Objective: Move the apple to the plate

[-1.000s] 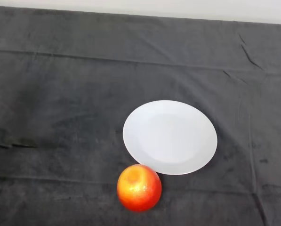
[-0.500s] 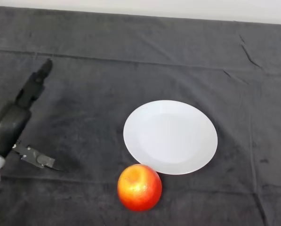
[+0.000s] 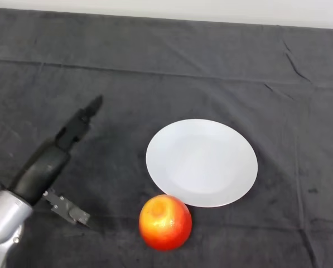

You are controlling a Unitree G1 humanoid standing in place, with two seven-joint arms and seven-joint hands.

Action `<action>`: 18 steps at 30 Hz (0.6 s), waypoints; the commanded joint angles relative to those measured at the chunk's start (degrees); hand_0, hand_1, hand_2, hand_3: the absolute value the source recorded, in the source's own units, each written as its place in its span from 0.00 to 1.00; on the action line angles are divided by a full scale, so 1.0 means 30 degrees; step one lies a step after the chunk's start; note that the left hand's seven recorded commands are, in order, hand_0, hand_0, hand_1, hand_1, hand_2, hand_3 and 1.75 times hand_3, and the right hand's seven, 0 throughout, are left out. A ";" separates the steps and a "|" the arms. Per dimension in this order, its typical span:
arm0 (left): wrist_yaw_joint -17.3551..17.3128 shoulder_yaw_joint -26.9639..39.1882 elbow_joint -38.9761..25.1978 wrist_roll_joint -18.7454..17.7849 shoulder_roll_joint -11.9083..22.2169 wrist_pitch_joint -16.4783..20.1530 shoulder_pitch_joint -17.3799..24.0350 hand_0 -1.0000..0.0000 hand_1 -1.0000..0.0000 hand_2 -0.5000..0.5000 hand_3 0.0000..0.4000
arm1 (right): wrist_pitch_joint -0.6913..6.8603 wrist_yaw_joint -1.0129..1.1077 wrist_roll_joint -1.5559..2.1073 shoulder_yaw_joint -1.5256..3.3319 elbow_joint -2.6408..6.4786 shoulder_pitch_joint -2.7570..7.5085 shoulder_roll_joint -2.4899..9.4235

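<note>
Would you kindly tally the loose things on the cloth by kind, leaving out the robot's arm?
Apple: 1
Plate: 1
Total: 2

Silver-grey rounded forearm, matte black hand (image 3: 49, 162) beyond it, thick segmented black fingers (image 3: 80, 121), small dark bracket-like thumb (image 3: 68, 209) beside the wrist.

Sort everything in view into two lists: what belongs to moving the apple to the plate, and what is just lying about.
Part of the job:
- round red-and-orange apple, on the cloth at the plate's near edge
- round white plate, nothing on it
- black left hand, open, left of both, touching neither

Just lying about:
- only the dark grey table cloth that covers the table
</note>
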 commanded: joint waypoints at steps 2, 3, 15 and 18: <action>-0.0419 -0.0455 -0.1204 0.0265 -0.0047 0.0526 0.0511 1.00 1.00 0.50 0.00 | 0.1687 -0.0073 -0.0246 -0.0260 0.1725 0.2139 0.2415; -0.0512 -0.0557 -0.1401 0.0267 -0.0055 0.0670 0.0577 1.00 1.00 0.50 0.00 | 0.1688 -0.0073 -0.0244 -0.0258 0.1723 0.2139 0.2416; -0.1034 -0.1997 -0.3228 0.0691 -0.0477 0.1697 0.1315 1.00 1.00 0.50 0.00 | 0.1702 -0.0070 -0.0221 -0.0236 0.1704 0.2142 0.2421; -0.1180 -0.2339 -0.3516 0.0715 -0.0553 0.1829 0.1418 1.00 1.00 0.50 0.00 | 0.1705 -0.0068 -0.0215 -0.0231 0.1702 0.2142 0.2422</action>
